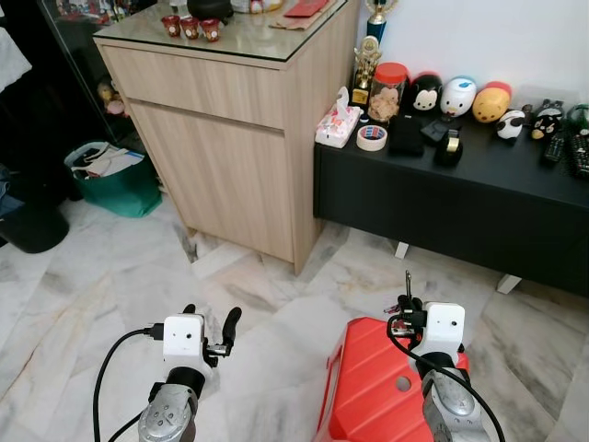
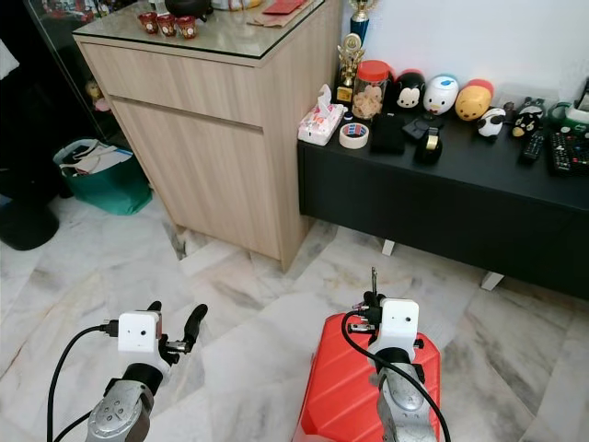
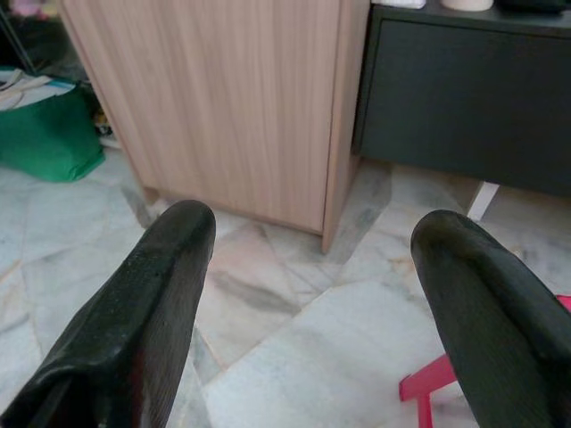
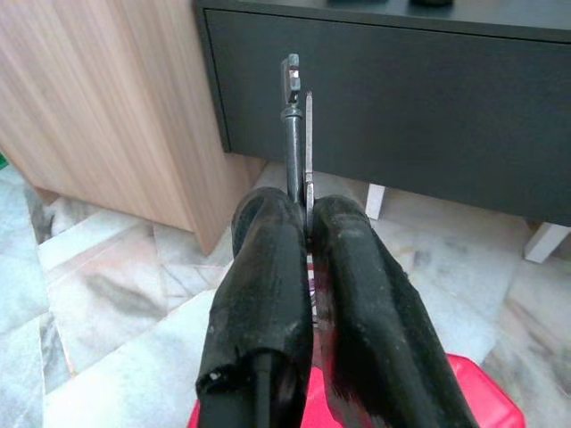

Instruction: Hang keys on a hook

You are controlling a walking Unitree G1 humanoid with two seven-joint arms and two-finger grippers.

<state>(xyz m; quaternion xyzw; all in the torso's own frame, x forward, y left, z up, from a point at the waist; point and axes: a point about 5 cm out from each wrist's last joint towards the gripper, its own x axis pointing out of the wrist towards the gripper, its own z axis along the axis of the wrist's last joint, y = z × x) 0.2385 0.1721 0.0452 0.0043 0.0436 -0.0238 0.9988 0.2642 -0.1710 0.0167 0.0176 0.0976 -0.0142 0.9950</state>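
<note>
**Pinching the keys upright, with no hook yet in sight**

Clamping its two black fingers together, the right gripper (image 4: 308, 223) grasps the keys (image 4: 298, 134) low on their blades, tips sticking up above a red stool (image 1: 368, 387). Thin, stiff, smooth metal: light, but likely to twist or slide in the pinch. A hold near the ring would leave it free for hooking. The left gripper (image 3: 312, 267) is spread wide, holding nothing.

Two silver arms; white boxy wrist cameras, looping black cables. Left tool (image 1: 210, 324), right tool (image 4: 308, 234): long black fingers.
</note>
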